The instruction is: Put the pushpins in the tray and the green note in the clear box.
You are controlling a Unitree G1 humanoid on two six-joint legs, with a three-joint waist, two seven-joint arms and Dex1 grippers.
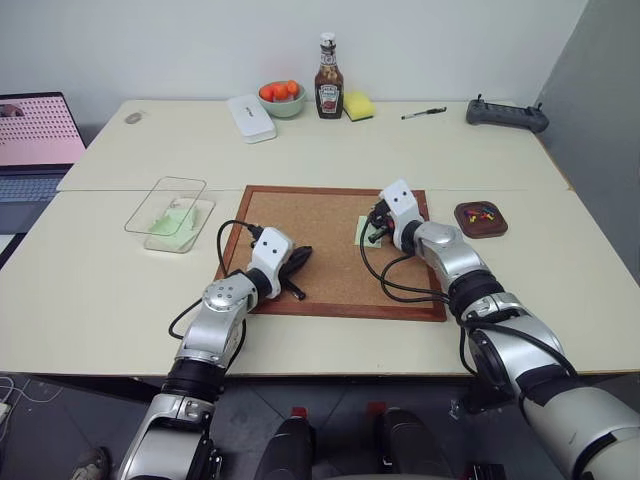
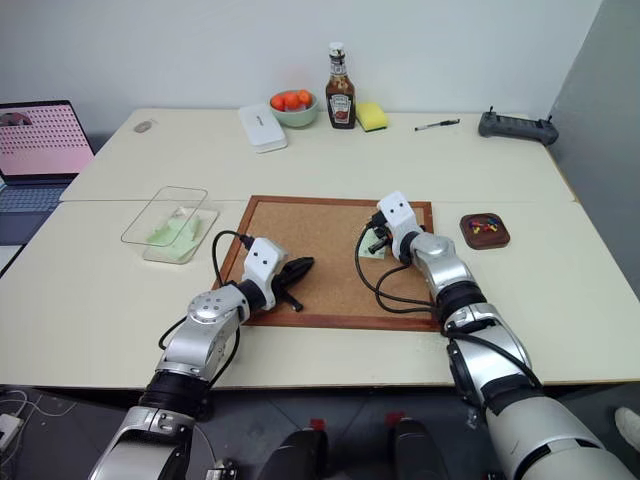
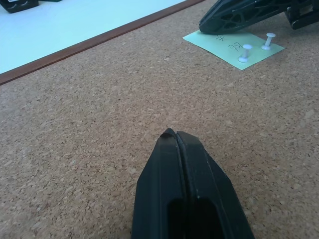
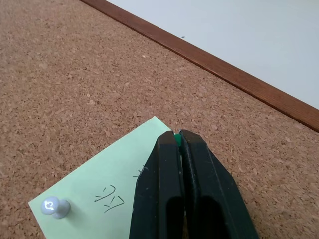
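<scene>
Right hand (image 4: 178, 137) pinched on a green-headed pin, pale green note (image 4: 99, 194) scribbled

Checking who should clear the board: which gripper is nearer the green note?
Right. The right gripper is shut at the green note; the left gripper rests on the cork board, well apart.

A cork board (image 1: 335, 250) lay mid-worktop (image 1: 100, 290), with the note (image 1: 366, 231) on its right part. The clear box (image 1: 172, 214) sat left of the board, the tray (image 1: 480, 219) right of it, pushpins (image 1: 485, 211) inside. A bowl (image 1: 282, 100) and bottle (image 1: 329, 80) stood at the far edge.
</scene>
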